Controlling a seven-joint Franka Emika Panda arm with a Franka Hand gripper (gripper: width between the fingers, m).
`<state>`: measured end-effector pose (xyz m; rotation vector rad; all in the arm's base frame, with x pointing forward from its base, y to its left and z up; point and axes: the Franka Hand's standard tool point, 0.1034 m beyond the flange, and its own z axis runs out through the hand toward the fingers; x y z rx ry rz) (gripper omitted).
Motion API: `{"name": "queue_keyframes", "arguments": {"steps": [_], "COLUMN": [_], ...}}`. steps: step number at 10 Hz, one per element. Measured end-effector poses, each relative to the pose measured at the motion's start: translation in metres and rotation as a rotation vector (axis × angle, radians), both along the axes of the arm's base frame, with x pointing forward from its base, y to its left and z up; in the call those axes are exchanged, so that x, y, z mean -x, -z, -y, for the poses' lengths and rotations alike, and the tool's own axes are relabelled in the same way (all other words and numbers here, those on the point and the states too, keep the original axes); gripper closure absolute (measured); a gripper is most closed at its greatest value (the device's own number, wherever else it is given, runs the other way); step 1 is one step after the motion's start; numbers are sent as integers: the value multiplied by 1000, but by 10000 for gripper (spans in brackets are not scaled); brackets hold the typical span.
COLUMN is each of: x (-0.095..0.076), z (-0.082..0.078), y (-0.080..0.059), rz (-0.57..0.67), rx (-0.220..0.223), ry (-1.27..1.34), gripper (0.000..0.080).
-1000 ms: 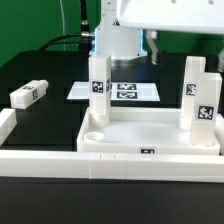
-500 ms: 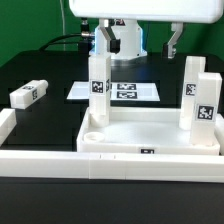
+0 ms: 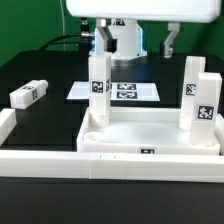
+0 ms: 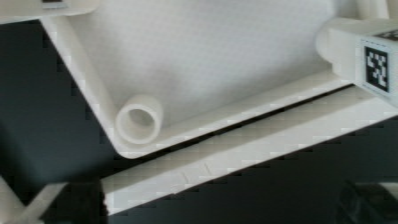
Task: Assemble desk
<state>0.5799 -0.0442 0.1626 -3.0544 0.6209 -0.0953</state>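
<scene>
The white desk top lies upside down in the front middle of the exterior view. Three tagged white legs stand upright in its corner sockets: one at the back left and two on the right. A fourth leg lies loose on the table to the exterior view's left. The front left socket is empty; it also shows in the wrist view, with a leg nearby. My gripper hangs open and empty above the front edge of the desk top, its fingers spread wide.
The marker board lies flat behind the desk top. White border rails run along the front and the left; the front rail shows in the wrist view. The table is black.
A second ago the arm's body and fingers showed at the top. The gripper's open fingers have since moved left above the desk top; in the last half second it has barely moved.
</scene>
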Motion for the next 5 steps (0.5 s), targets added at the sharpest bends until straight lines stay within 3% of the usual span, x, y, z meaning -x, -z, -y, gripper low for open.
{"name": "queue_keyframes", "arguments": {"steps": [2, 3, 5], "x": [18, 23, 22], "z": [50, 66, 64], "y": [-1, 3, 4], "rz": [-7, -7, -4], "rx": [8, 5, 10], "ry": [-2, 12, 6], "gripper": [150, 150, 150]}}
